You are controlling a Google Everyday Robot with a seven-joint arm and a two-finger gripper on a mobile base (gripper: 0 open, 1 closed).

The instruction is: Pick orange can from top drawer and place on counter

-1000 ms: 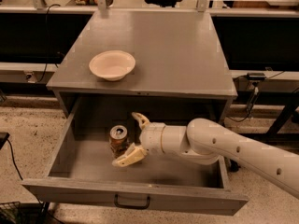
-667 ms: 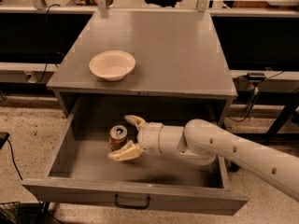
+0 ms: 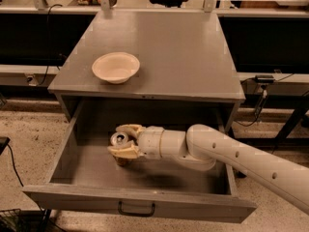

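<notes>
The orange can stands upright on the floor of the open top drawer, left of the middle; its silver top faces up and its lower label shows below the fingers. My gripper reaches in from the right, with one cream finger behind the can and one in front, both still closing on its sides. The can still rests on the drawer floor. The grey counter lies above and behind the drawer.
A cream bowl sits on the counter's front left. The drawer's front panel carries a small dark handle. My white arm crosses the drawer's right side. Dark benches and cables run behind and to both sides.
My gripper moved left to straddle the can, and its fingers are closing on it. The can has stayed where it was.
</notes>
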